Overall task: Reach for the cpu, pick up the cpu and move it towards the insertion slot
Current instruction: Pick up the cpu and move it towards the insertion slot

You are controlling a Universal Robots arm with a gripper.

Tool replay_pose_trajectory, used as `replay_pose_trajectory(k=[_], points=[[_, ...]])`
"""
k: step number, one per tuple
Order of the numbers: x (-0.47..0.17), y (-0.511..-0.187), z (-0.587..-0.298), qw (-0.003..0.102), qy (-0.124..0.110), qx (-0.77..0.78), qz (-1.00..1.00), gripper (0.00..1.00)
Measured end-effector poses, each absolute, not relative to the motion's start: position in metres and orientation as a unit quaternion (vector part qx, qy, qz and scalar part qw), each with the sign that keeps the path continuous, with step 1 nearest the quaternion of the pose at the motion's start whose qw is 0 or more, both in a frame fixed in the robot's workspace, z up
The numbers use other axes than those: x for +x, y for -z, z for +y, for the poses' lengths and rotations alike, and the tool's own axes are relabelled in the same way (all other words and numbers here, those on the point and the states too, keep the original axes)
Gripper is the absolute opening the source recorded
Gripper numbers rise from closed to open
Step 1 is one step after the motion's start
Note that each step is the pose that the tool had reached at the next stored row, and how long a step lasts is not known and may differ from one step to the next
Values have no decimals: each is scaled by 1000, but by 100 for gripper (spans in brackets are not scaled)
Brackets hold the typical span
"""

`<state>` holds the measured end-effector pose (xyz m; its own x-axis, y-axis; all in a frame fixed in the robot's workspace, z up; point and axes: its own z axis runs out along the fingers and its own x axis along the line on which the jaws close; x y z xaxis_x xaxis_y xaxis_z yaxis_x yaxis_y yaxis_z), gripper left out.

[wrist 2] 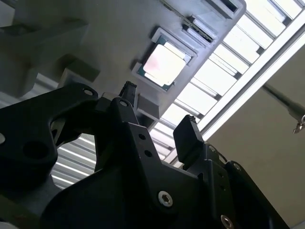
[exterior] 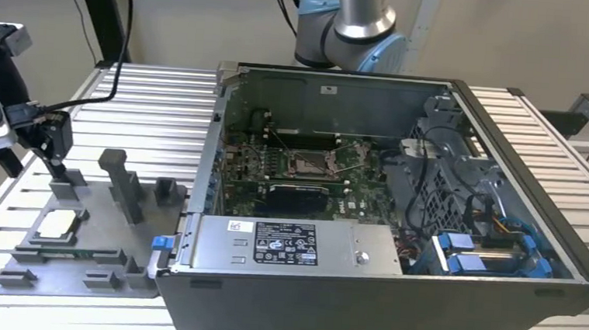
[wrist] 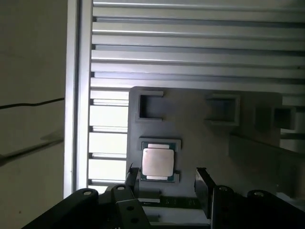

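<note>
**A:** Pincer point(wrist: 167, 180) is spread wide, nothing in it, and its body is cut off by the edge in both wrist views. The cpu point(wrist: 157, 162) sits untouched in its pocket on the grey tray point(wrist: 200, 143).

**B:** Yep. The insertion slot point(exterior: 307, 163) is well apart from it, deep in the case point(exterior: 369, 295), and its details are murky.

The cpu point(exterior: 55, 224), a thin silvery square chip, lay flat at the exterior view's lower left, well apart from the insertion slot point(exterior: 308, 164), a metal-framed square socket near the frame's centre.
</note>
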<state>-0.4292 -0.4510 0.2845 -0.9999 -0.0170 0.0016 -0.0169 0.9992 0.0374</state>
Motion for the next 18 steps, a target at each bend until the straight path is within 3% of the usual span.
replay_pose_trajectory(k=[18], points=[[-431, -264, -451, 1, 19, 8, -1000, 0]])
